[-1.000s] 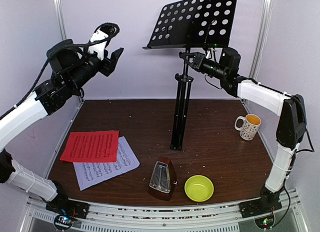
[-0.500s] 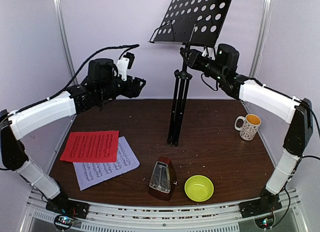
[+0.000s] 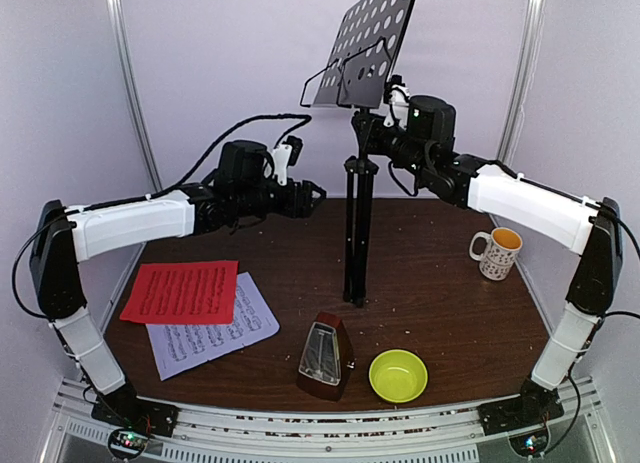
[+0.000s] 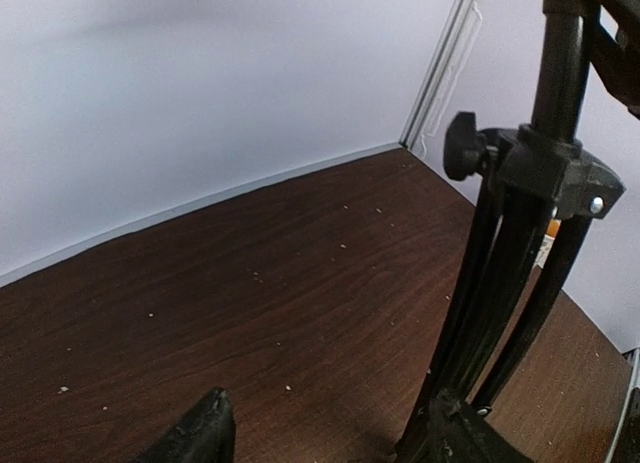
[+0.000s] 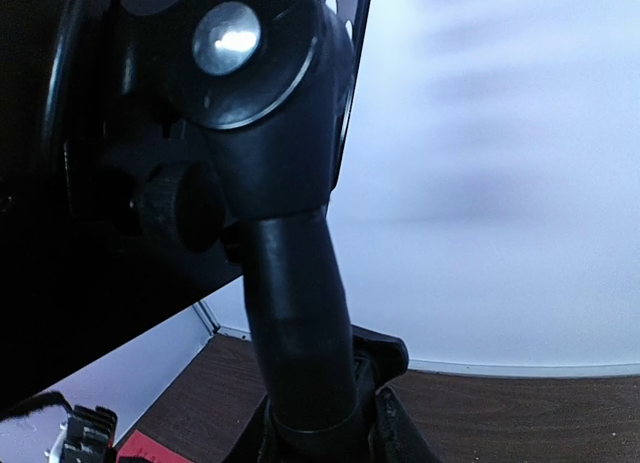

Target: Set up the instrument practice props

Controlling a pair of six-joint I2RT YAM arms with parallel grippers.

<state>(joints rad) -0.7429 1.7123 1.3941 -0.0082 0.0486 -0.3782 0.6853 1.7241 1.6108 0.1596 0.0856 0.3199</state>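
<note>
The black music stand (image 3: 356, 233) stands upright at the table's middle, its legs folded against the pole and its perforated desk (image 3: 366, 41) tilted steeply. My right gripper (image 3: 368, 135) is shut on the pole just under the desk; in the right wrist view the pole (image 5: 295, 313) fills the gap between the fingers. My left gripper (image 3: 312, 195) is open and empty just left of the pole. In the left wrist view the stand's collar (image 4: 545, 173) and legs rise beside the right finger (image 4: 465, 438). The red sheet (image 3: 180, 291) overlaps the white sheet (image 3: 218, 335) at front left. The metronome (image 3: 325, 356) stands at front centre.
A yellow-green bowl (image 3: 398, 375) sits right of the metronome. A patterned mug (image 3: 497, 252) stands at the right side. Walls close the table on the left, back and right. Small crumbs dot the brown tabletop (image 3: 440, 293).
My left arm has swung down and right, from high at the left to just beside the stand's pole. The right gripper has turned the stand, so its desk now shows more edge-on.
</note>
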